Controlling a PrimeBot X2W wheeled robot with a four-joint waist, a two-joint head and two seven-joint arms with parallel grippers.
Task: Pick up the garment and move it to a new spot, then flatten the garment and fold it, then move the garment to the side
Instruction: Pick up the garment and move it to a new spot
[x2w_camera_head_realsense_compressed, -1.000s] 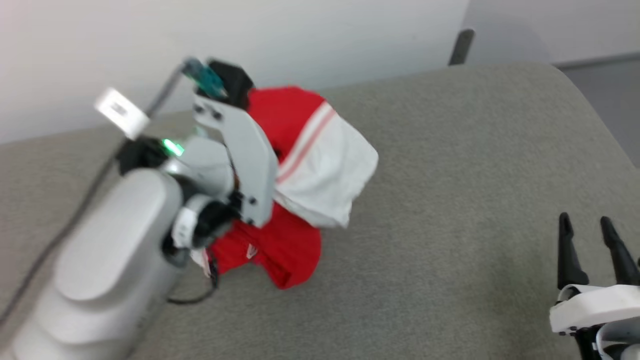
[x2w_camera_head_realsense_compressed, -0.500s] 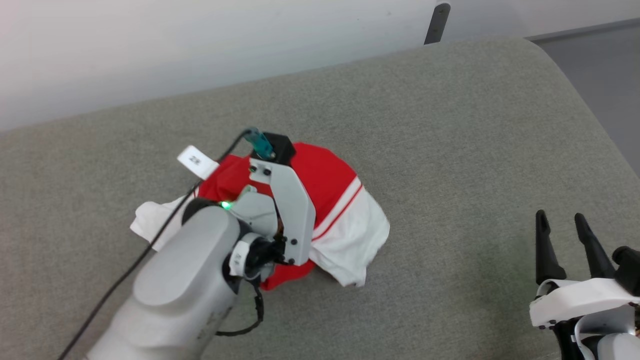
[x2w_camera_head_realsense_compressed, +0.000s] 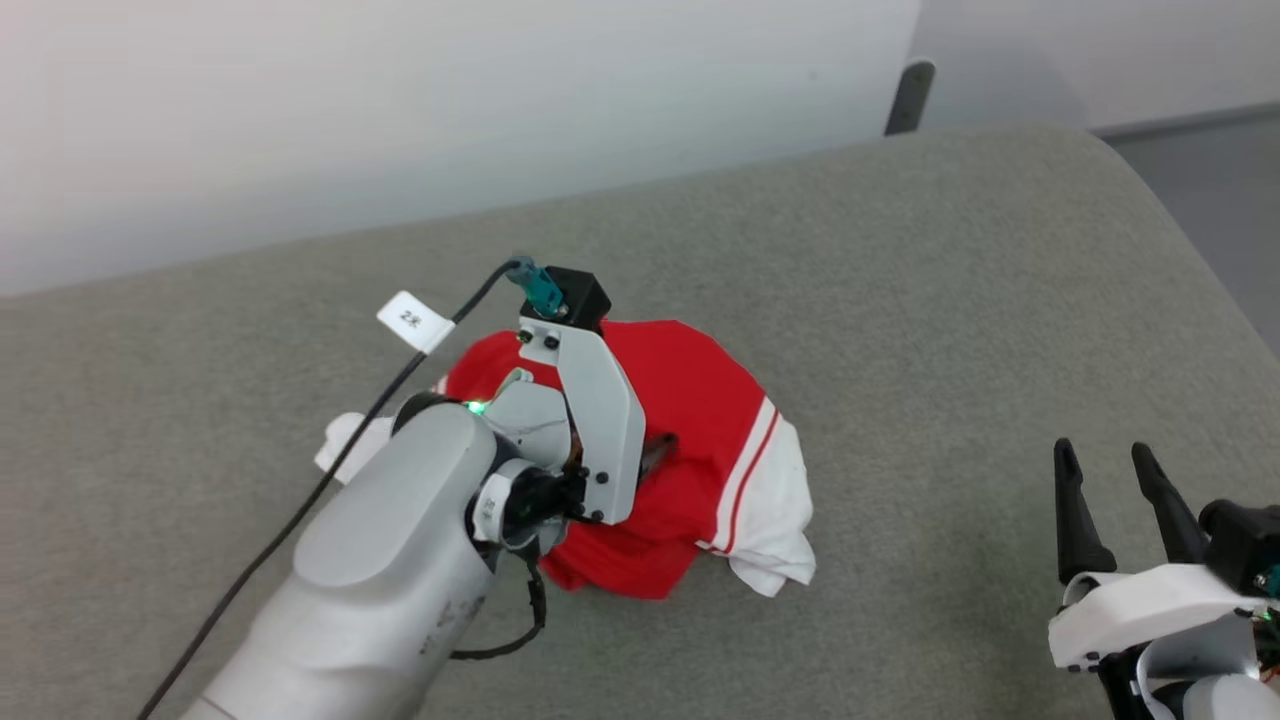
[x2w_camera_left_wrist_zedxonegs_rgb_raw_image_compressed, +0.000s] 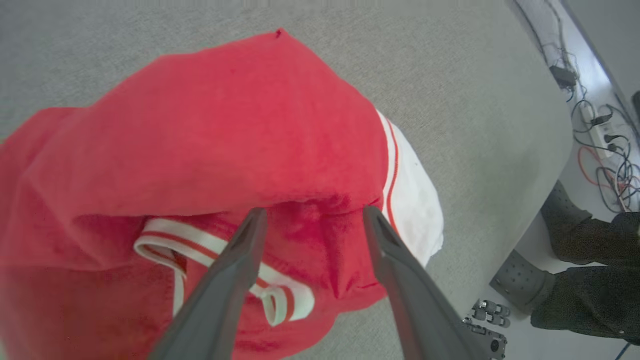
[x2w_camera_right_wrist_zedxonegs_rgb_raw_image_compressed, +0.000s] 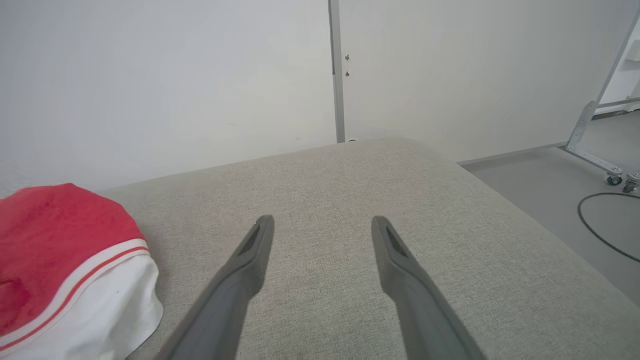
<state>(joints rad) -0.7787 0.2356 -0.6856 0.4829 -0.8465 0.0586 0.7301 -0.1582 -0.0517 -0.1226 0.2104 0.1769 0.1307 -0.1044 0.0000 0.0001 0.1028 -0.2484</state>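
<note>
The garment (x2w_camera_head_realsense_compressed: 690, 400), a red jersey with white sleeves and striped trim, lies crumpled in a heap on the grey cushioned surface. My left gripper (x2w_camera_left_wrist_zedxonegs_rgb_raw_image_compressed: 314, 215) hovers just over the heap, open, its two fingers spread above the red cloth (x2w_camera_left_wrist_zedxonegs_rgb_raw_image_compressed: 225, 125) and the striped neck trim. In the head view the left wrist mount covers the heap's left part. My right gripper (x2w_camera_head_realsense_compressed: 1102, 455) stands open at the lower right, well away from the cloth, nothing between its fingers (x2w_camera_right_wrist_zedxonegs_rgb_raw_image_compressed: 322, 220). One white sleeve and red cloth (x2w_camera_right_wrist_zedxonegs_rgb_raw_image_compressed: 55, 235) show at the left of the right wrist view.
The grey cushioned surface (x2w_camera_head_realsense_compressed: 950, 300) runs back to a white wall and drops off at the right. A dark post (x2w_camera_head_realsense_compressed: 905, 95) stands behind it. A person's feet in grey clogs (x2w_camera_left_wrist_zedxonegs_rgb_raw_image_compressed: 520, 285) and floor cables (x2w_camera_left_wrist_zedxonegs_rgb_raw_image_compressed: 600, 145) lie beyond the edge.
The garment hung from my shut left gripper a second ago; it has come down onto the surface and the left gripper has opened and let go. The head camera has shifted.
</note>
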